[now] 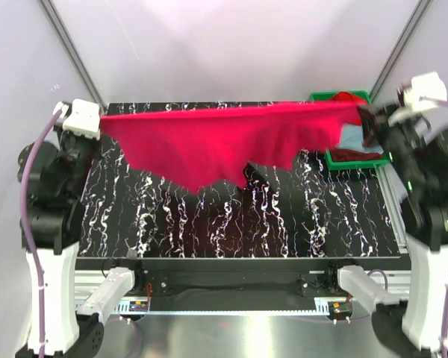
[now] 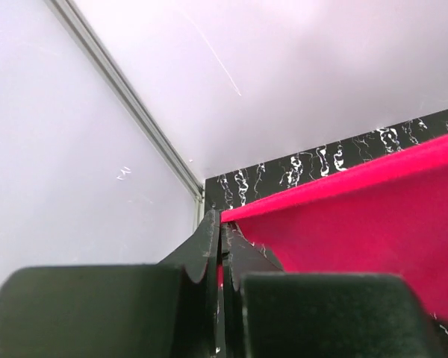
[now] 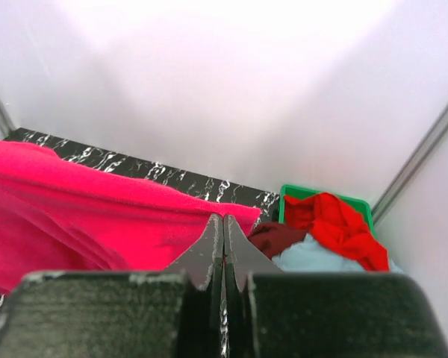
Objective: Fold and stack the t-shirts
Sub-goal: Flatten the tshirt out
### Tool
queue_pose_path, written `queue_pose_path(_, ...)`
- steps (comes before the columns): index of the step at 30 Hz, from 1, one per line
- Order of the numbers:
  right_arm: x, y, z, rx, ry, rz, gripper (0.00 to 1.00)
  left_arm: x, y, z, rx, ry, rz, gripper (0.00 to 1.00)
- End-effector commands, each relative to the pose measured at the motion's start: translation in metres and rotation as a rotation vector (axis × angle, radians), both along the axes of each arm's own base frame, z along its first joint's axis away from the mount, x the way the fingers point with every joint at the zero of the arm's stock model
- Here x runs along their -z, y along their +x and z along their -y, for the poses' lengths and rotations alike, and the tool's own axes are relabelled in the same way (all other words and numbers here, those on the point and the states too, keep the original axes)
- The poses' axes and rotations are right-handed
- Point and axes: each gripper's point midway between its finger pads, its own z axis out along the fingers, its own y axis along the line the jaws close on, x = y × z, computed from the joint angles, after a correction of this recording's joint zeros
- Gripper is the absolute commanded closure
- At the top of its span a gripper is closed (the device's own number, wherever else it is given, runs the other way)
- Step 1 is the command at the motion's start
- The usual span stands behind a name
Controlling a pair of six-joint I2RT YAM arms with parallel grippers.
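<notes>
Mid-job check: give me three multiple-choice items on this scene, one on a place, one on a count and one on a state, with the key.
1. Where on the table does the green bin stand?
A. far right corner
B. near left corner
C. centre

2. How many colours of cloth show in the bin?
A. one
B. three
C. five

3. How is the crimson-pink shirt now?
A. folded flat on the table
B. bundled in the bin
C. stretched in the air between the two pincers

Key:
1 A: the top view shows it at the far right edge.
2 B: a red shirt, maroon shirt and light blue shirt lie in it.
3 C: the left pincer and right pincer are each shut on one end.
</notes>
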Motion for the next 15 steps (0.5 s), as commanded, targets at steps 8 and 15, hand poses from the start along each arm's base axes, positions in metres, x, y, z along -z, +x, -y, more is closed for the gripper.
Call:
queue_pose_path(8,0.018,-0.09,0.035,0.141,-0.021,-0.046,1.0,-0.004,-0.062,-0.027,-0.117,0.062,0.027,1.0)
queue_pose_path(15,-0.042,-0.047,0.045,0.214,-0.02,0.096,1.0,-0.024,-0.028,-0.036,-0.175,0.09,0.039,1.0)
